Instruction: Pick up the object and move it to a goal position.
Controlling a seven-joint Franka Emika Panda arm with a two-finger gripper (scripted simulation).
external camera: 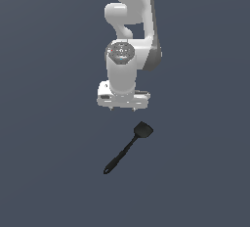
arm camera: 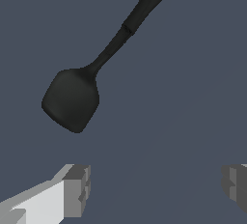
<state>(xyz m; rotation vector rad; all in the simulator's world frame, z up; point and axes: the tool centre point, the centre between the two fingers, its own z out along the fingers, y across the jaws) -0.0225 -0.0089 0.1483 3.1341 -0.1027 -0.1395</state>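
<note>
The object, a small black spatula point(external camera: 129, 147), lies flat on the dark grey surface, its squarish blade toward the arm and its thin handle running down to the exterior view's left. My gripper point(external camera: 123, 108) hangs just behind the blade, apart from it, and only its finger stubs show in the exterior view. In the wrist view the spatula point(arm camera: 72, 100) lies beyond my gripper point(arm camera: 154, 184). Its fingers point(arm camera: 77, 189) stand wide apart with nothing between them, so the gripper is open.
A plain dark grey surface point(external camera: 49, 172) stretches around the spatula. The white arm point(external camera: 129, 35) rises behind the gripper. Nothing else shows, and no goal marker is visible.
</note>
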